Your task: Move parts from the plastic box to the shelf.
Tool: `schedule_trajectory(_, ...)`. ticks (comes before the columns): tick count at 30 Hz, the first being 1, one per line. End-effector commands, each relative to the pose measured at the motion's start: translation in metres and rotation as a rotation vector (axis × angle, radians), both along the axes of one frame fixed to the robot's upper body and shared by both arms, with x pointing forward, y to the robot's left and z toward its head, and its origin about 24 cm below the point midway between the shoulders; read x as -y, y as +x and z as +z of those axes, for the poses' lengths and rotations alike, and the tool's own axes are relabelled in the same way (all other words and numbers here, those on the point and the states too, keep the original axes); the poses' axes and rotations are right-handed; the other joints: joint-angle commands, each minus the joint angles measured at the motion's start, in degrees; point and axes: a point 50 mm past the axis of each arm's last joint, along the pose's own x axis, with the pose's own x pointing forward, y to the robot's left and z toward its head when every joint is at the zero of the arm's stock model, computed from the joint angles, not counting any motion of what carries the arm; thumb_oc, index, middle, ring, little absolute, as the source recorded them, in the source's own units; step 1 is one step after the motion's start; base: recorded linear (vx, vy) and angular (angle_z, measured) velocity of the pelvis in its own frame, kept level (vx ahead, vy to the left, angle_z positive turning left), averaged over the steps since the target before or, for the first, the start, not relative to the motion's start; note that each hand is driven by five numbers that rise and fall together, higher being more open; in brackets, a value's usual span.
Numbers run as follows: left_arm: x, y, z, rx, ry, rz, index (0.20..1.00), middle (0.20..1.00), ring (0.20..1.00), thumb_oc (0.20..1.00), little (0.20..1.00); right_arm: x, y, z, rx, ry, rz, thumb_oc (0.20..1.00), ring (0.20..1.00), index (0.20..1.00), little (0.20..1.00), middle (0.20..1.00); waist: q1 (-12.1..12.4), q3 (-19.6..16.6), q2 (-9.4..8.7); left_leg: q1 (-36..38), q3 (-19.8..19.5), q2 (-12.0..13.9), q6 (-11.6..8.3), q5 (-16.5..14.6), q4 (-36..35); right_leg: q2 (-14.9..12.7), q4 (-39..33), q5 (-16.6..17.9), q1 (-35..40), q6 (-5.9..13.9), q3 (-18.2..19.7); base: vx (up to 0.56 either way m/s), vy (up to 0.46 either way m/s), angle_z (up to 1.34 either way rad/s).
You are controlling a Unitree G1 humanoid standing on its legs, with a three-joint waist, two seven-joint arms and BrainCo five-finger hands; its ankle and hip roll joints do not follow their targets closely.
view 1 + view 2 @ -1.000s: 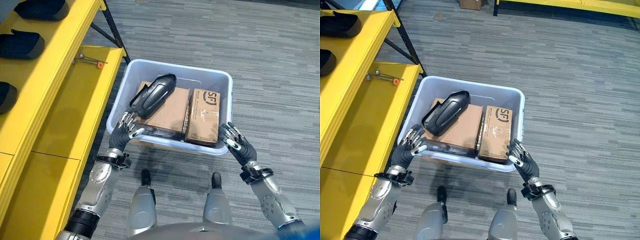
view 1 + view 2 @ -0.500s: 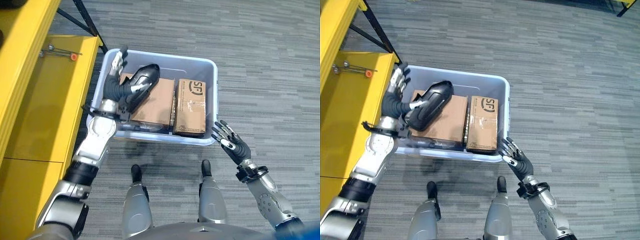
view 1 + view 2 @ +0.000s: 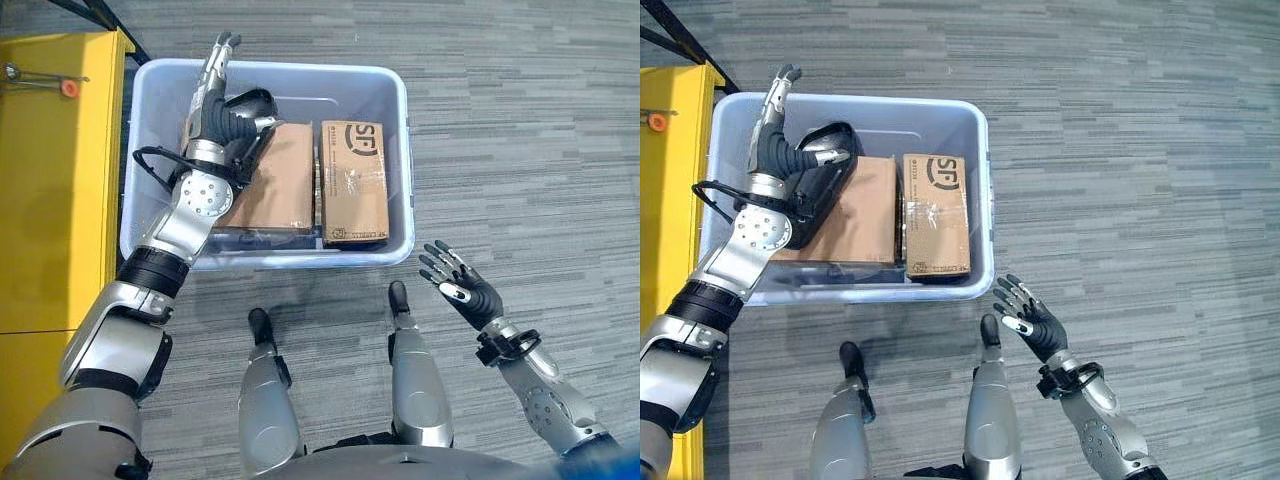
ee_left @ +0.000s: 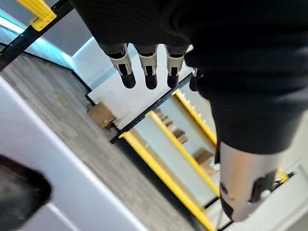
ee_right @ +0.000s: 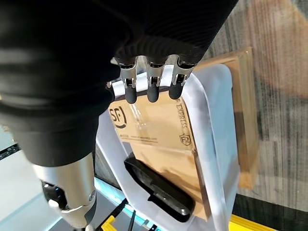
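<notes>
My left hand (image 3: 213, 110) reaches into the pale plastic box (image 3: 400, 150) on the grey floor (image 3: 520, 120) in front of me. Its fingers (image 3: 218, 55) stretch straight toward the box's far wall, dark tips up by the rim, and the thumb (image 3: 830, 154) lies across the top of the black part (image 3: 830, 160) without curling round it. So this hand is open, spread over the part rather than gripping it. In my left wrist view the fingers (image 4: 149, 65) also hang straight, with the box's pale rim (image 4: 57, 183) and a dark edge of the part (image 4: 19, 192) beneath them.

The black part rests in the far left of the box, on the larger of two cardboard boxes. That larger cardboard box (image 3: 268, 190) fills the left and middle of the plastic box. A narrower printed carton (image 3: 352, 180) lies just beside it on the right, long side running near to far. The same black part (image 5: 159, 190) shows in my right wrist view, against the box wall.

My right hand (image 3: 465, 292) hovers over the floor, near and to the right of the box, apart from it, with palm turned toward the box and fingers (image 3: 440, 262) splayed open, holding nothing.

The yellow shelf (image 3: 50, 190) stands to the left of the box, a small orange-tipped metal tool (image 3: 40, 80) lying on it at the far end.
</notes>
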Motion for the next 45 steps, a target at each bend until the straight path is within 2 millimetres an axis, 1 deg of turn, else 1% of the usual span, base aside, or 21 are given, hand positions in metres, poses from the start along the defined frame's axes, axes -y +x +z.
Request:
schedule_trajectory(1, -0.027, -0.009, 0.038, 0.133, 0.019, 0.088, 1.000, 1.000, 1.000, 1.000, 1.000, -0.005, 0.001, 0.016, 0.084, 0.070, 0.014, 1.000, 1.000, 1.000, 1.000, 1.000, -0.03, -1.87, -3.41, -4.75, -0.87, 2.96, 1.26, -2.94, 7.69, 0.78, -2.45, 3.38, 0.49, -3.13, -3.73, 0.00, 0.000, 0.00)
schedule_trajectory(3, -0.033, -0.005, 0.039, 0.113, 0.027, 0.125, 1.000, 1.000, 1.000, 1.000, 1.000, -0.005, 0.000, 0.016, 0.083, 0.069, 0.020, 1.000, 1.000, 1.000, 1.000, 1.000, -0.26, -1.67, -3.46, -5.71, -1.17, 3.03, 1.14, -2.77, 7.90, 0.91, -2.46, 3.40, -0.16, -3.17, -3.75, 0.00, 0.000, 0.00)
schedule_trajectory(4, -0.040, -0.002, 0.034, 0.079, 0.011, 0.159, 1.000, 1.000, 1.000, 1.000, 1.000, -0.004, 0.000, 0.016, 0.081, 0.072, 0.022, 1.000, 1.000, 1.000, 1.000, 1.000, -0.38, -1.62, -3.52, -6.25, -1.23, 3.08, 1.04, -2.64, 7.96, 1.04, -2.46, 3.42, -0.55, -3.23, -3.78, 0.00, 0.000, 0.00)
schedule_trajectory(6, -0.042, -0.001, 0.032, 0.069, 0.005, 0.170, 1.000, 1.000, 1.000, 1.000, 1.000, -0.004, -0.001, 0.016, 0.080, 0.072, 0.022, 1.000, 1.000, 1.000, 1.000, 1.000, -0.40, -1.55, -3.62, -6.37, -1.24, 3.11, 1.04, -2.66, 7.97, 1.06, -2.47, 3.40, -0.67, -3.24, -3.81, 0.00, 0.000, 0.00)
schedule_trajectory(7, -0.046, 0.001, 0.025, 0.038, -0.018, 0.196, 1.000, 1.000, 1.000, 1.000, 1.000, -0.004, -0.002, 0.015, 0.077, 0.070, 0.026, 1.000, 1.000, 1.000, 1.000, 1.000, -0.41, -1.39, -3.76, -6.63, -1.29, 3.13, 1.02, -2.69, 8.19, 1.23, -2.33, 3.37, -0.86, -3.29, -3.79, 0.00, 0.000, 0.00)
schedule_trajectory(8, -0.046, 0.002, 0.026, 0.039, -0.023, 0.197, 1.000, 1.000, 1.000, 1.000, 1.000, -0.004, -0.002, 0.015, 0.077, 0.070, 0.027, 1.000, 1.000, 1.000, 1.000, 1.000, -0.43, -1.36, -3.80, -6.79, -1.36, 3.17, 1.01, -2.70, 8.28, 1.26, -2.28, 3.36, -0.96, -3.32, -3.80, 0.00, 0.000, 0.00)
schedule_trajectory(9, -0.048, 0.003, 0.021, 0.020, -0.033, 0.213, 1.000, 1.000, 1.000, 1.000, 1.000, -0.004, -0.003, 0.014, 0.073, 0.069, 0.029, 1.000, 1.000, 1.000, 1.000, 1.000, -0.50, -1.29, -3.81, -7.02, -1.44, 3.23, 0.98, -2.70, 8.47, 1.31, -2.18, 3.39, -1.14, -3.34, -3.79, 0.00, 0.000, 0.00)
schedule_trajectory(13, -0.054, 0.006, 0.016, -0.008, -0.047, 0.267, 1.000, 1.000, 1.000, 1.000, 1.000, -0.004, -0.003, 0.015, 0.071, 0.063, 0.035, 1.000, 1.000, 1.000, 1.000, 1.000, -0.70, -1.18, -3.95, -7.63, -1.68, 3.37, 0.83, -2.67, 8.65, 1.51, -2.07, 3.48, -1.77, -3.40, -3.64, 0.00, 0.000, 0.00)
schedule_trajectory(15, -0.053, 0.007, 0.016, -0.007, -0.055, 0.279, 1.000, 1.000, 1.000, 1.000, 1.000, -0.004, -0.002, 0.016, 0.076, 0.059, 0.037, 1.000, 1.000, 1.000, 1.000, 1.000, -0.75, -1.16, -4.10, -8.03, -1.65, 3.46, 0.78, -2.60, 8.75, 1.61, -2.13, 3.53, -1.99, -3.45, -3.65, 0.04, 0.000, 0.00)
schedule_trajectory(16, -0.056, 0.008, 0.014, -0.024, -0.030, 0.316, 1.000, 1.000, 1.000, 1.000, 1.000, -0.004, -0.002, 0.016, 0.072, 0.060, 0.039, 1.000, 1.000, 1.000, 1.000, 1.000, -0.68, -1.17, -3.99, -7.78, -2.08, 3.90, 0.31, -4.29, 9.41, 1.97, -1.88, 2.33, -1.43, -3.27, -3.81, 0.07, 0.005, -0.01)
schedule_trajectory(21, -0.059, 0.014, 0.007, -0.079, -0.073, 0.366, 1.000, 1.000, 1.000, 1.000, 1.000, -0.004, -0.002, 0.017, 0.070, 0.046, 0.052, 1.000, 1.000, 1.000, 1.000, 1.000, -0.87, -1.13, -4.34, -8.65, -2.29, 3.97, 0.33, -4.21, 9.63, 2.16, -1.99, 2.49, -1.97, -3.30, -3.83, 0.01, 0.004, -0.03)
schedule_trajectory(24, -0.057, 0.017, 0.005, -0.098, -0.111, 0.368, 1.000, 1.000, 1.000, 1.000, 1.000, -0.003, -0.001, 0.017, 0.066, 0.044, 0.052, 1.000, 1.000, 1.000, 1.000, 1.000, -0.85, -1.06, -4.45, -9.01, -2.35, 3.94, 0.33, -4.22, 9.75, 2.18, -1.99, 2.54, -2.09, -3.34, -3.92, 0.00, 0.000, 0.00)
schedule_trajectory(27, -0.057, 0.021, -0.001, -0.133, -0.209, 0.379, 1.000, 1.000, 1.000, 1.000, 1.000, -0.003, 0.000, 0.020, 0.073, 0.039, 0.057, 1.000, 1.000, 1.000, 1.000, 1.000, -0.94, -0.92, -4.55, -9.63, -2.52, 3.76, 0.38, -4.09, 9.88, 2.26, -1.94, 2.68, -2.52, -3.43, -3.90, 0.00, 0.000, 0.00)
schedule_trajectory(31, -0.052, 0.025, -0.005, -0.157, -0.253, 0.380, 1.000, 1.000, 1.000, 1.000, 1.000, -0.003, 0.002, 0.023, 0.078, 0.039, 0.056, 1.000, 1.000, 1.000, 1.000, 1.000, -1.11, -0.72, -4.89, -10.50, -2.90, 3.78, 0.42, -4.01, 10.10, 2.38, -1.79, 2.77, -3.17, -3.53, -3.93, 0.01, 0.006, 0.02)
schedule_trajectory(33, -0.043, 0.028, -0.003, -0.149, -0.254, 0.357, 1.000, 1.000, 1.000, 1.000, 1.000, -0.004, 0.002, 0.023, 0.079, 0.042, 0.055, 1.000, 1.000, 1.000, 1.000, 1.000, -1.07, -0.58, -4.98, -11.02, -2.98, 3.76, 0.48, -4.03, 10.30, 2.41, -1.84, 2.86, -3.37, -3.56, -3.98, 0.00, 0.000, 0.00)
schedule_trajectory(40, -0.037, 0.032, -0.015, -0.226, -0.278, 0.333, 1.000, 1.000, 1.000, 1.000, 1.000, -0.001, 0.002, 0.024, 0.072, 0.021, 0.072, 1.000, 1.000, 1.000, 1.000, 1.000, -1.19, -0.60, -4.95, -12.10, -3.42, 3.61, 0.52, -4.19, 10.72, 2.49, -1.57, 2.65, -3.88, -3.67, -4.20, 0.00, 0.007, 0.02)
schedule_trajectory(43, -0.035, 0.035, -0.028, -0.316, -0.346, 0.314, 1.000, 1.000, 1.000, 1.000, 1.000, 0.000, 0.001, 0.023, 0.063, 0.014, 0.076, 1.000, 1.000, 1.000, 1.000, 1.000, -1.68, -0.69, -5.26, -12.55, -3.48, 3.67, 0.53, -4.22, 10.97, 2.72, -1.28, 2.67, -4.58, -3.72, -3.92, 0.00, 0.000, 0.00)
schedule_trajectory(44, -0.035, 0.035, -0.028, -0.315, -0.346, 0.314, 1.000, 1.000, 1.000, 1.000, 1.000, 0.000, 0.001, 0.023, 0.063, 0.014, 0.076, 1.000, 1.000, 1.000, 1.000, 1.000, -1.67, -0.69, -5.26, -12.56, -3.48, 3.67, 0.53, -4.22, 10.97, 2.73, -1.28, 2.67, -4.59, -3.72, -3.91, 0.00, 0.000, 0.00)
schedule_trajectory(45, -0.034, 0.037, -0.031, -0.345, -0.384, 0.303, 1.000, 1.000, 1.000, 1.000, 1.000, 0.000, 0.000, 0.022, 0.054, 0.012, 0.081, 1.000, 1.000, 1.000, 1.000, 1.000, -1.96, -0.77, -5.44, -12.86, -3.58, 3.69, 0.53, -4.29, 11.11, 2.84, -1.12, 2.68, -4.98, -3.77, -3.72, 0.00, 0.000, 0.00)
